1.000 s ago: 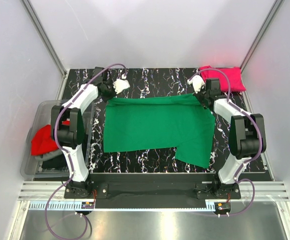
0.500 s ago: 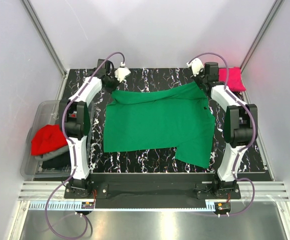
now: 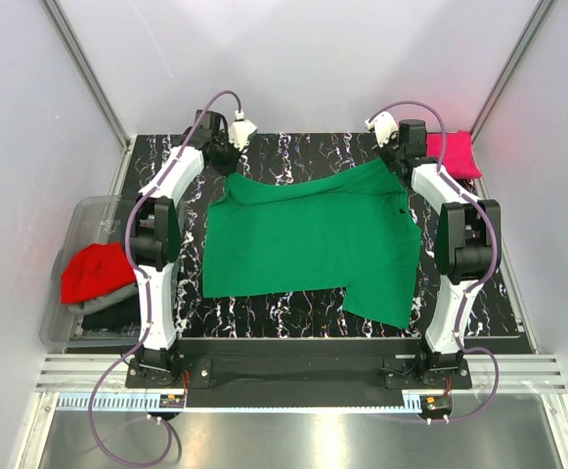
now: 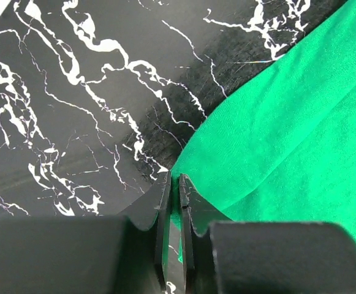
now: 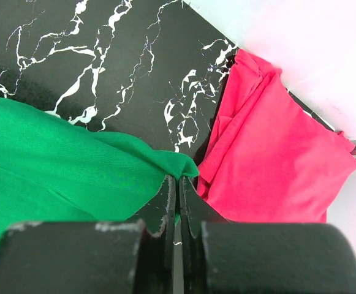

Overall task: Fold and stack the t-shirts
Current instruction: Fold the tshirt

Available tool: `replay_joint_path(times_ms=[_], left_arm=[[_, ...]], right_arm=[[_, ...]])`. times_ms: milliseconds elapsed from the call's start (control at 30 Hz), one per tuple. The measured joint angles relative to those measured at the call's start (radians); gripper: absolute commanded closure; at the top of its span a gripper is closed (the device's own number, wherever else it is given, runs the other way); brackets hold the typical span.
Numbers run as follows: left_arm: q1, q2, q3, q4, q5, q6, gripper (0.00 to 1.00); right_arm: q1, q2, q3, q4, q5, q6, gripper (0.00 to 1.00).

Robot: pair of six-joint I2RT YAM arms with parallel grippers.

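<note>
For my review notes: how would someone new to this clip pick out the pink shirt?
Find the black marbled table and go to its far right corner, beyond the right gripper. The pink shirt lies there, folded small. It is the only pink cloth, unlike the big green shirt spread across the middle.

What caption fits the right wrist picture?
Right gripper pinches a corner of the green shirt beside the folded pink shirt.
</note>
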Motion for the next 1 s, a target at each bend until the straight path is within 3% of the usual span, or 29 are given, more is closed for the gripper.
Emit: replay_joint_path(times_ms=[67,167,333,500,600,800,1000], left_arm=[[-0.004,0.000,0.000,0.001,-0.010,0.000,0.85],[-0.006,0.003,0.000,0.002,-0.067,0.002,0.68],[-0.008,0.036,0.027,0.028,-0.244,-0.026,0.59],[-0.017,0.021,-0.006,0.035,-0.287,-0.041,0.45],[-0.039,0.022,0.000,0.009,-0.303,-0.055,0.45],[-0.061,0.161,0.256,-0.082,-0.324,-0.096,0.47],[-0.044,0.252,0.337,-0.096,-0.349,-0.134,0.52]], right_arm=[[0.000,0.000,0.000,0.000,0.000,0.003,1.00],[0.000,0.000,0.000,0.000,0.000,0.008,1.00],[0.000,0.000,0.000,0.000,0.000,0.013,1.00],[0.000,0.000,0.000,0.000,0.000,0.014,1.00],[0.000,0.002,0.002,0.000,-0.001,0.017,1.00],[0.000,0.006,0.013,-0.002,-0.006,0.021,1.00],[0.000,0.006,0.015,-0.003,-0.008,0.022,1.00]])
